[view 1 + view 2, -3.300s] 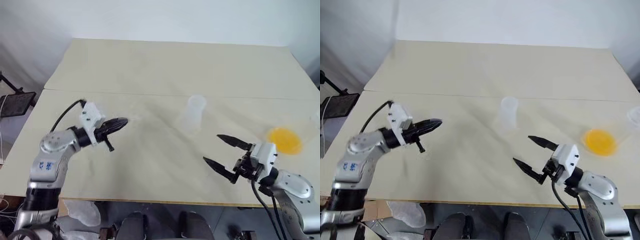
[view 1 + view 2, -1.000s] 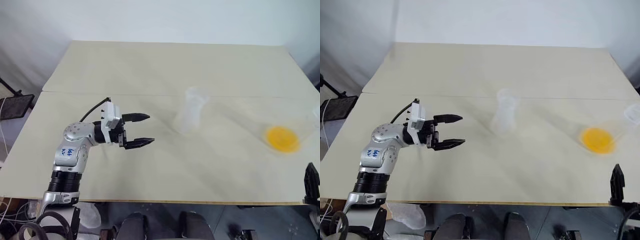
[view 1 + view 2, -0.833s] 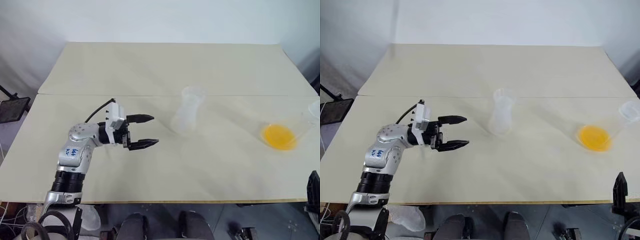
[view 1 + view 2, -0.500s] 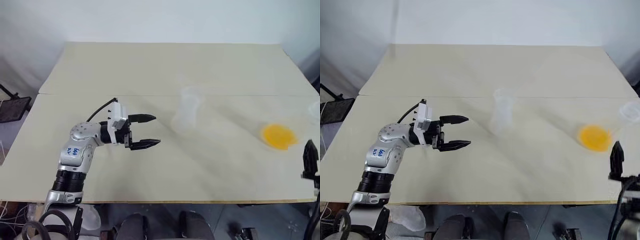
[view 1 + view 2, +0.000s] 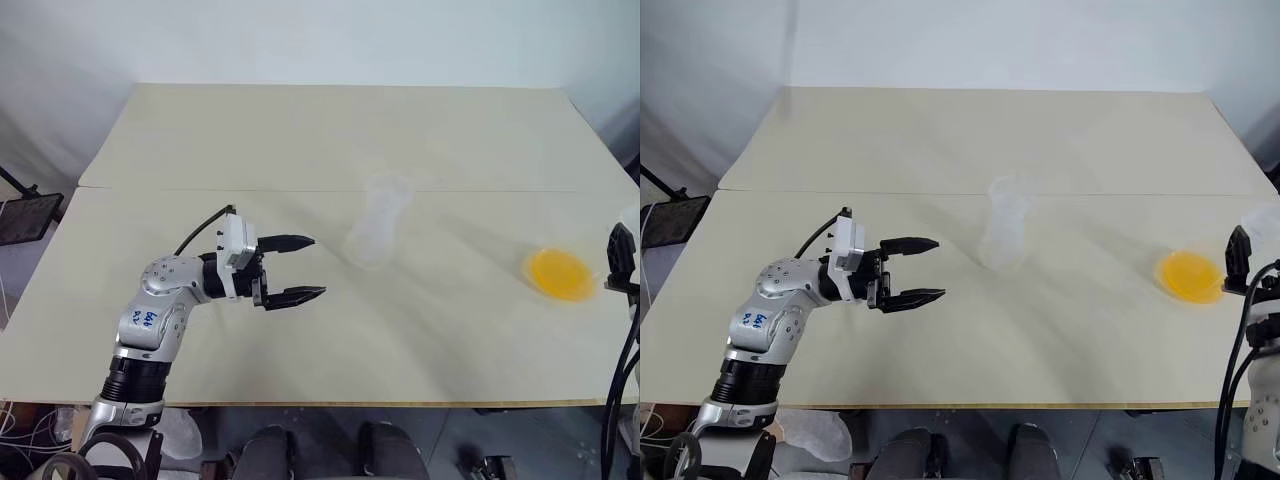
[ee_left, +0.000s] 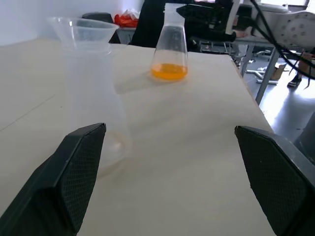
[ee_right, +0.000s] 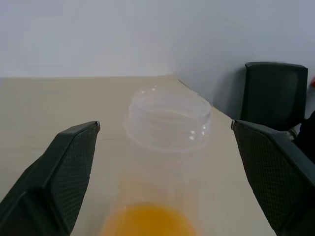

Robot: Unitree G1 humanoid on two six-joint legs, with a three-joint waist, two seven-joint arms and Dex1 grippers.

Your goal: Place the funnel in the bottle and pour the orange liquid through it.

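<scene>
The frosted bottle (image 5: 376, 232) stands upright mid-table with the clear funnel (image 6: 81, 32) seated in its mouth. To its left my left gripper (image 5: 317, 266) points at it, open and empty, a short gap away. The orange liquid (image 5: 561, 274) lies in the bottom of a clear conical flask (image 6: 169, 51) at the table's right end. My right gripper (image 7: 164, 124) is open at that flask. In the right wrist view the flask's wide mouth (image 7: 170, 118) shows just ahead between the two fingers, apart from both.
The beige table (image 5: 300, 140) has a seam running across it behind the bottle. A black stand (image 5: 22, 215) sits off its left edge. Chairs and desks (image 6: 275, 29) stand beyond the table's right end.
My right gripper has risen from over the table left of the flask and moved right, close to the flask, still open. The left gripper has opened and moved nearer the bottle, which has stayed put.
</scene>
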